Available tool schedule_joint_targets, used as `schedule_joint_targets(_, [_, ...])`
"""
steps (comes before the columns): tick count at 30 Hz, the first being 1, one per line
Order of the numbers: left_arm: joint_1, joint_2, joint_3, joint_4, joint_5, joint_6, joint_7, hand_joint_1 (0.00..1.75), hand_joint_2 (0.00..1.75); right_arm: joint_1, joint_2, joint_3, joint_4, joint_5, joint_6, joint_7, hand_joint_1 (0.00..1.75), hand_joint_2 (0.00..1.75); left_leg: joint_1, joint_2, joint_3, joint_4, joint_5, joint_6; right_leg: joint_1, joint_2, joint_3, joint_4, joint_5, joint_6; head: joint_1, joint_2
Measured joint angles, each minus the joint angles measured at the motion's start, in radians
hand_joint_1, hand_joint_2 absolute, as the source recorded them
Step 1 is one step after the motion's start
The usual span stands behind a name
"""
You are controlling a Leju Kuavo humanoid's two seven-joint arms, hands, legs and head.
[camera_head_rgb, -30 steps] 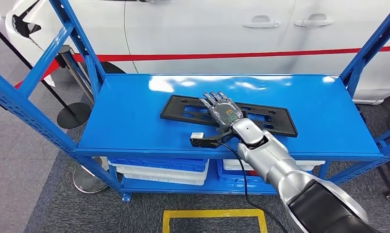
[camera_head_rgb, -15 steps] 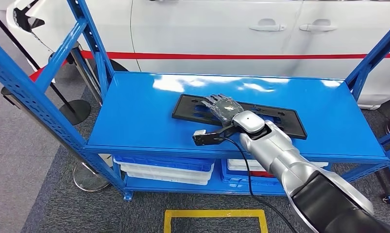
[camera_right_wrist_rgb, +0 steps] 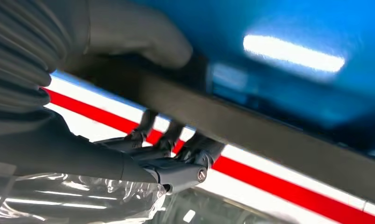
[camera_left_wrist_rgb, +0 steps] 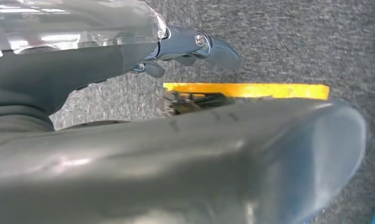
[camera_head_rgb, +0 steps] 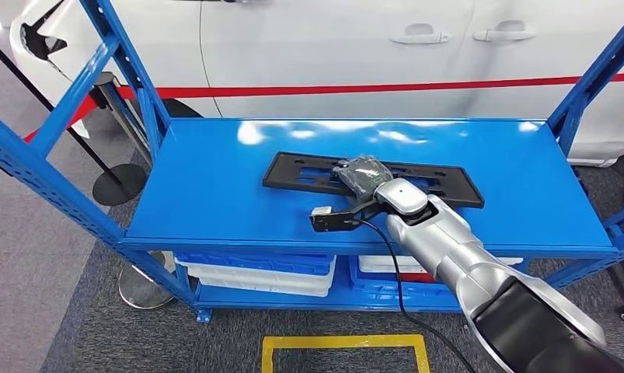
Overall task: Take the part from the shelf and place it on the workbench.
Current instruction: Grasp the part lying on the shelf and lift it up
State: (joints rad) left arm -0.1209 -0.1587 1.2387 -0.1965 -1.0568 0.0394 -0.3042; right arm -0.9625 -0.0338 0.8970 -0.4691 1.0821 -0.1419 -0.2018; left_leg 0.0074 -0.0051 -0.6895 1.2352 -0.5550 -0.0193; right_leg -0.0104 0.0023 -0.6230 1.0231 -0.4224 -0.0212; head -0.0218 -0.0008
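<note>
Well, the job is barely begun: the long black part (camera_head_rgb: 371, 179) lies flat on the top of the blue shelf (camera_head_rgb: 215, 186), about the middle of it, and nothing has reached a workbench. The right hand (camera_head_rgb: 363, 176) is curled over the part's far edge; from its wrist, the thumb sits on one side of the part's edge and the darker fingers (camera_right_wrist_rgb: 171, 140) hook round the other, so it looks gripped, though not lifted. The left hand (camera_left_wrist_rgb: 190, 46) hangs low over grey carpet and a strip of yellow floor tape (camera_left_wrist_rgb: 246, 90), fingers loosely bent, holding nothing. Behind the shelf stands a white car (camera_head_rgb: 332, 47). The shelf's slanting blue struts (camera_head_rgb: 588, 85) flank the part and could catch its ends on lifting.
</note>
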Motion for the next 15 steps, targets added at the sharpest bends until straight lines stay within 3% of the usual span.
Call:
schedule_joint_targets(2, [0.002, 0.000, 0.001, 0.000, 0.001, -0.005, -0.006, 0.00, 0.00, 0.008, -0.005, 0.001, -0.012, -0.010, -0.006, 0.000, 1.75, 1.75, 0.001, 0.000, -0.036, 0.073, -0.012, -0.002, 0.001, 0.001, 0.001, 0.001, -0.002, -0.001, 0.000, 0.000])
schedule_joint_targets(3, [0.003, 0.000, 0.001, 0.000, 0.002, -0.008, -0.008, 0.00, 0.00, 0.010, -0.008, 0.002, -0.020, -0.017, -0.006, 0.000, 1.75, 1.75, 0.001, 0.000, -0.026, 0.048, 0.012, -0.001, 0.001, 0.002, 0.003, 0.002, -0.002, -0.001, 0.000, 0.000])
schedule_joint_targets(6, [0.004, 0.002, 0.004, 0.000, 0.005, -0.015, -0.014, 0.00, 0.00, 0.011, -0.019, 0.006, -0.047, -0.040, -0.001, -0.002, 1.75, 1.75, 0.000, 0.001, 0.068, -0.149, 0.105, 0.011, 0.003, 0.004, 0.010, 0.003, -0.007, 0.005, 0.000, 0.000])
schedule_joint_targets(8, [0.003, 0.003, 0.006, 0.000, 0.009, -0.019, -0.022, 0.00, 0.00, 0.011, -0.030, 0.011, -0.064, -0.061, 0.003, -0.006, 1.75, 1.75, -0.005, 0.000, 0.096, -0.210, 0.115, 0.020, 0.004, 0.005, 0.008, 0.003, -0.006, 0.015, 0.001, 0.000])
schedule_joint_targets(11, [0.006, 0.004, 0.007, 0.000, 0.017, -0.025, -0.032, 0.00, 0.00, 0.011, -0.048, 0.021, -0.087, -0.093, 0.004, -0.018, 1.75, 1.75, -0.003, 0.000, 0.102, -0.223, 0.121, 0.036, 0.005, 0.005, 0.007, 0.005, -0.009, 0.031, 0.001, 0.000])
schedule_joint_targets(13, [0.006, 0.005, 0.008, 0.000, 0.020, -0.027, -0.039, 0.00, 0.00, 0.012, -0.058, 0.027, -0.096, -0.106, 0.002, -0.023, 1.75, 1.75, 0.002, 0.002, 0.106, -0.233, 0.128, 0.047, 0.004, 0.004, -0.018, 0.064, -0.048, 0.039, 0.002, 0.000])
schedule_joint_targets(15, [0.005, 0.005, 0.008, 0.000, 0.020, -0.030, -0.044, 0.00, 0.00, 0.019, -0.066, 0.034, -0.101, -0.113, -0.004, -0.023, 1.75, 1.75, 0.001, 0.002, 0.106, -0.234, 0.129, 0.052, 0.002, 0.003, -0.077, 0.190, -0.112, 0.044, 0.002, 0.000])
